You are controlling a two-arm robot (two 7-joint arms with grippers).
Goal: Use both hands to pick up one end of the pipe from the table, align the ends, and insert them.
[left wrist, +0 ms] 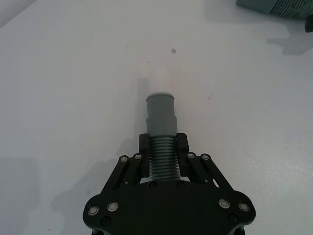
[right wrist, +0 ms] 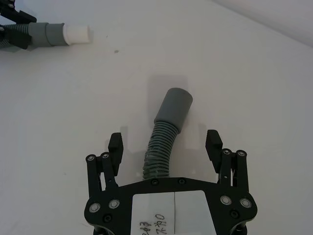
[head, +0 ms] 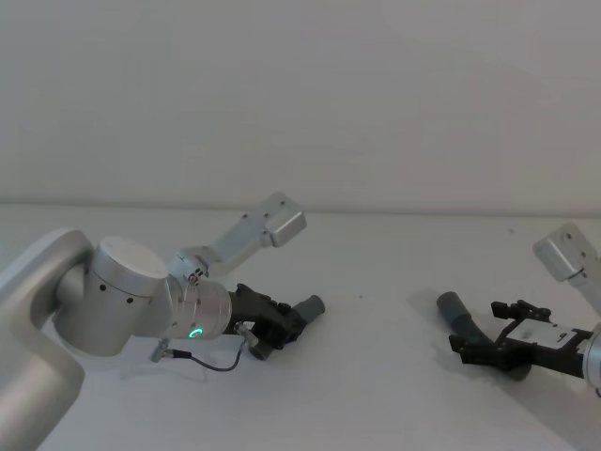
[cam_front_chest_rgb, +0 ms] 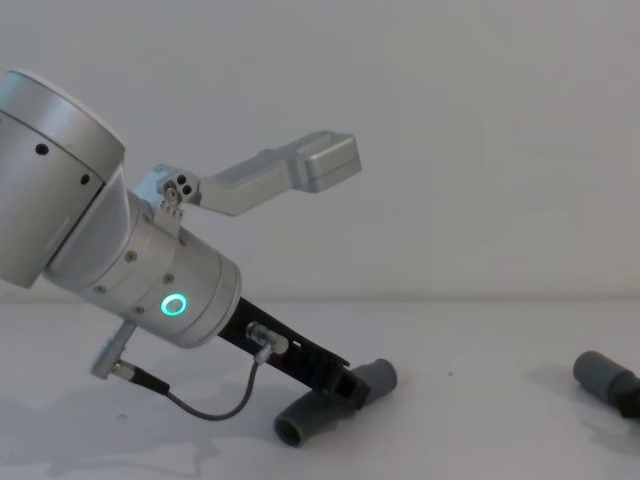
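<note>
**Grey ribbed hose: one half gripped, the other waiting**

From the head view, the straighter piece sits toward 8 o'clock on the white surface. The curved piece sits toward 4 o'clock, well apart from it. The left claw is clenched on the straighter piece's ribbed stretch, just behind its stepped collar. The right claw is spread wide and straddles the curved piece without touching it.

Both halves look light and thin-walled. The ribs will probably flex, so a hold close behind the smooth collar should keep each mouth steady for aligning. The matte plastic should not slip much.

The right wrist view brings out a white tip beyond the collar, a detail the head view leaves indistinct. The chest view gives the tilt: the straighter piece's front end is raised toward 2 o'clock and its back end is low. Whether that back end touches the surface I cannot tell.
</note>
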